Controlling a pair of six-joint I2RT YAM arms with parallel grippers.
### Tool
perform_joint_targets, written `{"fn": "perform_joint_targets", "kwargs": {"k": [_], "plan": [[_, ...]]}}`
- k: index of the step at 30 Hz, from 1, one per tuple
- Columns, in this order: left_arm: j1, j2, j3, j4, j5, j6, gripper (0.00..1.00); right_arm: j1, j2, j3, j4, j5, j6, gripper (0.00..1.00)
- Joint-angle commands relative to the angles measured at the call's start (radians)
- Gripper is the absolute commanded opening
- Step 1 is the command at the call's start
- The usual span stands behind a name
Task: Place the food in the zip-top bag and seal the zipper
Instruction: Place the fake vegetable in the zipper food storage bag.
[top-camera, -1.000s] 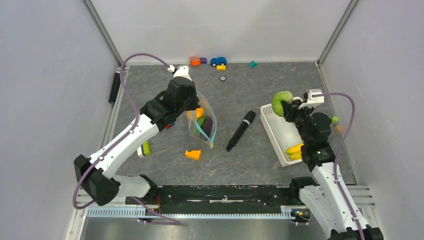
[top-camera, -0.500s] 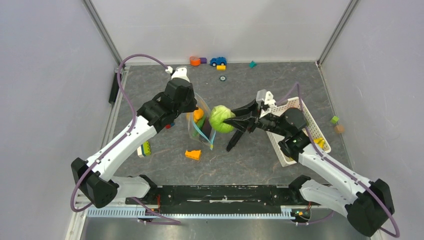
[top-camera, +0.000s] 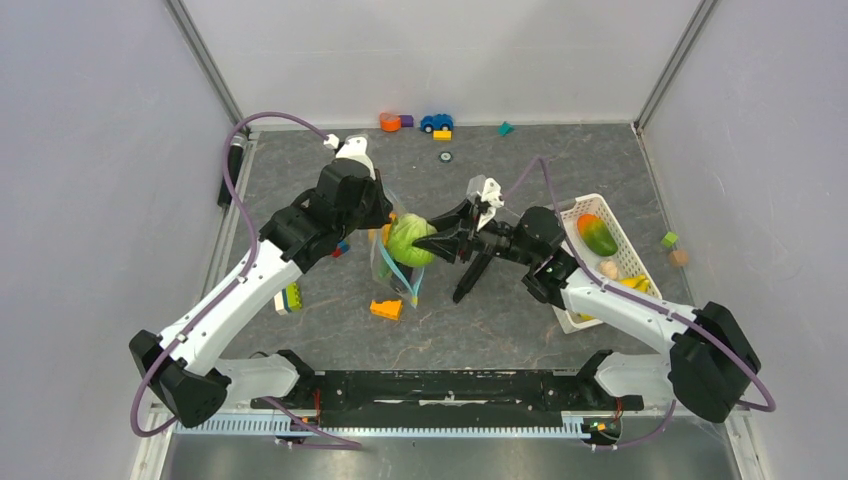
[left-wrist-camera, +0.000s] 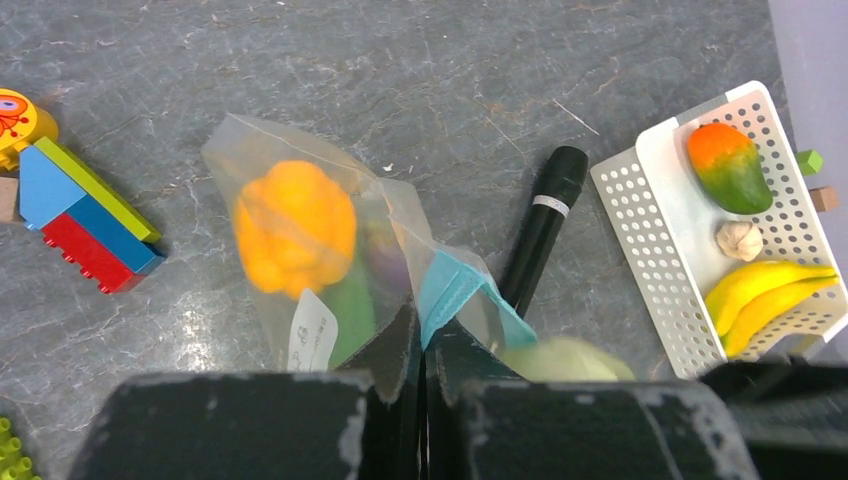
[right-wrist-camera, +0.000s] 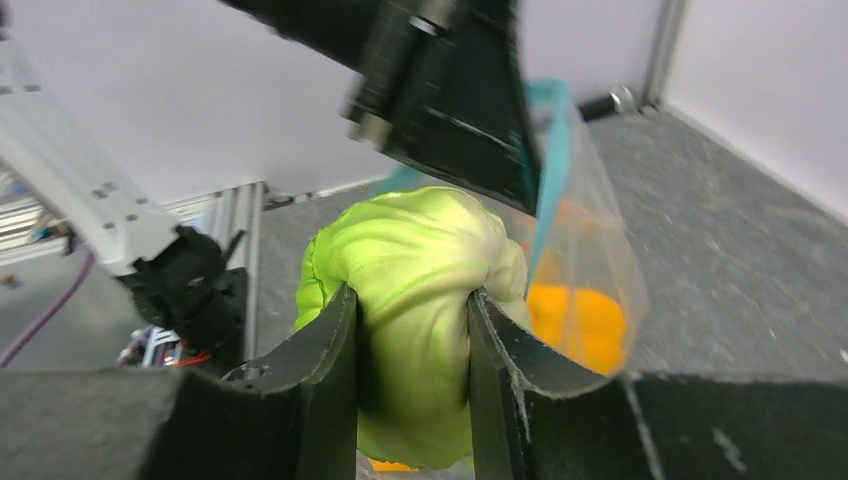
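My left gripper (top-camera: 388, 222) (left-wrist-camera: 422, 335) is shut on the teal zipper edge (left-wrist-camera: 452, 292) of the clear zip-top bag (top-camera: 397, 262) (left-wrist-camera: 300, 240) and holds its mouth up. The bag holds an orange pepper (left-wrist-camera: 295, 228) and green food. My right gripper (top-camera: 432, 242) (right-wrist-camera: 408, 310) is shut on a pale green cabbage (top-camera: 407, 240) (right-wrist-camera: 415, 300) at the bag's mouth (right-wrist-camera: 560, 200), beside the left fingers (right-wrist-camera: 450, 90). A red-green mango (top-camera: 597, 235) (left-wrist-camera: 731, 166), yellow bananas (left-wrist-camera: 765, 300) and a small garlic (left-wrist-camera: 738, 240) lie in the white basket.
The white slotted basket (top-camera: 572, 300) (left-wrist-camera: 640, 200) stands at the right. A black microphone (top-camera: 470, 280) (left-wrist-camera: 540, 230) lies between bag and basket. An orange wedge (top-camera: 386, 309) and toy blocks (top-camera: 291, 297) (left-wrist-camera: 80, 215) lie near the bag. A toy car (top-camera: 436, 122) and small pieces sit at the back wall.
My right gripper has carried the cabbage from above the basket leftward across the table to the bag's mouth. The left gripper still holds the bag's edge, shifted slightly.
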Motion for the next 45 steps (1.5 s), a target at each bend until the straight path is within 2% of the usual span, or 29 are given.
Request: {"fn": "perform_joint_targets", "kwargs": {"k": [1, 6, 12, 22, 30, 34, 38, 45], "plan": [[0.001, -0.042, -0.014, 0.054, 0.063, -0.003, 0.02, 0.005, 0.023, 0.058, -0.061, 0.244, -0.027, 0.00], [0.001, -0.039, -0.020, 0.066, 0.106, 0.000, 0.02, 0.025, 0.035, 0.067, -0.171, 0.528, -0.078, 0.00], [0.001, -0.033, -0.021, 0.091, 0.133, -0.013, 0.02, 0.068, 0.055, 0.065, -0.216, 0.665, -0.147, 0.00], [0.001, 0.003, -0.019, 0.107, 0.148, -0.043, 0.02, 0.134, 0.039, -0.005, -0.071, 0.580, -0.320, 0.00], [0.000, 0.043, -0.002, 0.082, 0.107, -0.037, 0.02, 0.208, -0.004, -0.088, 0.026, 0.550, -0.565, 0.00], [0.001, 0.059, 0.006, 0.072, 0.098, -0.033, 0.02, 0.229, -0.007, -0.084, -0.028, 0.547, -0.680, 0.00], [0.001, 0.072, 0.020, 0.071, 0.103, -0.018, 0.02, 0.232, -0.009, -0.082, -0.096, 0.465, -0.819, 0.00], [0.001, 0.062, 0.017, 0.101, 0.233, 0.022, 0.02, 0.232, 0.030, -0.040, -0.195, 0.354, -0.938, 0.00]]}}
